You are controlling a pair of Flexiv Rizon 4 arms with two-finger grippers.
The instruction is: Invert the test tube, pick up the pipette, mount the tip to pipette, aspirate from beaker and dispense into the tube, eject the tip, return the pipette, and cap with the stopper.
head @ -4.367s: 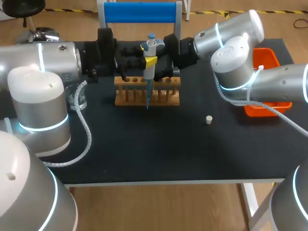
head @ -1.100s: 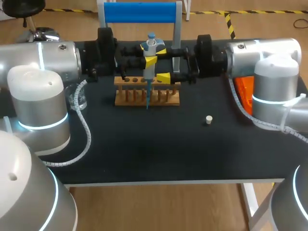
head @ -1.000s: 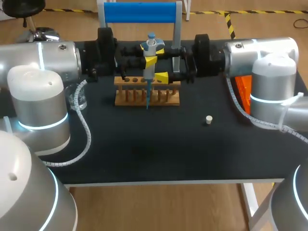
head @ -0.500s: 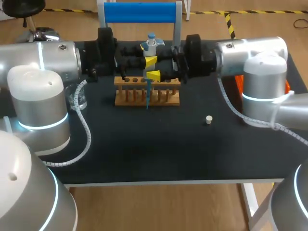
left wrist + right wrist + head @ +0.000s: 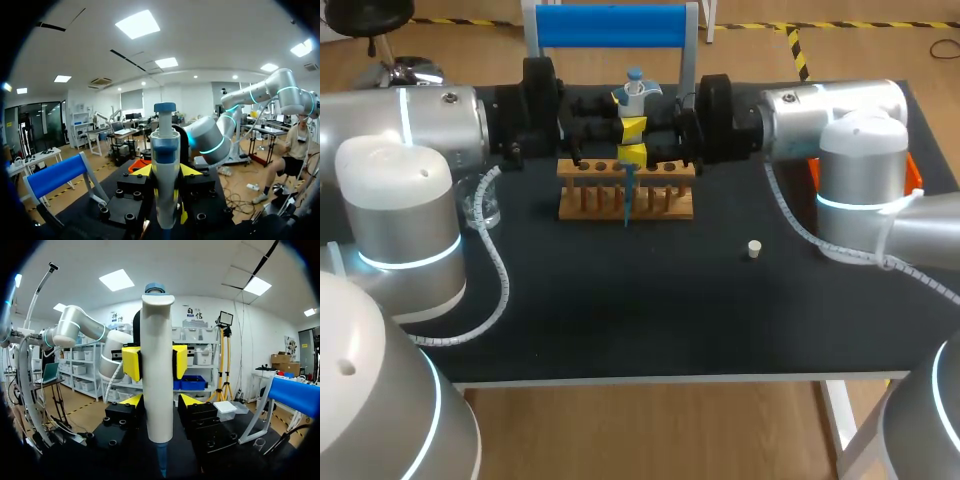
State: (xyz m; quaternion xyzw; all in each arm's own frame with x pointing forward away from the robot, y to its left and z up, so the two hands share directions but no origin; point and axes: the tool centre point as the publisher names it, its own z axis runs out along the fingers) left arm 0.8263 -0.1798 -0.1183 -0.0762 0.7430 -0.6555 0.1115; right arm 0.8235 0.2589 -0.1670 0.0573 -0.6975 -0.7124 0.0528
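Observation:
The white pipette point(image 5: 632, 120) with its blue tip point(image 5: 626, 203) stands upright over the wooden rack point(image 5: 625, 192), the tip hanging in the air in front of the rack. My left gripper point(image 5: 633, 127) is shut on the pipette's upper body point(image 5: 165, 185). From the right, my right gripper point(image 5: 632, 155) flanks the pipette lower down. In the right wrist view its fingers point(image 5: 187, 400) stand close on either side of the body point(image 5: 157, 385), a narrow gap showing, so it is open. The white stopper point(image 5: 754, 249) lies on the mat to the right. I cannot make out the test tube.
A glass beaker point(image 5: 480, 205) stands at the left beside my left arm. A blue-barred stand point(image 5: 610, 25) rises behind the rack. An orange bin point(image 5: 916, 180) is mostly hidden behind my right arm. Black mat point(image 5: 640, 310) stretches in front of the rack.
My right arm has risen and come toward the front, and its fingers have narrowed around the lower pipette body. The left arm and the pipette have stayed put.

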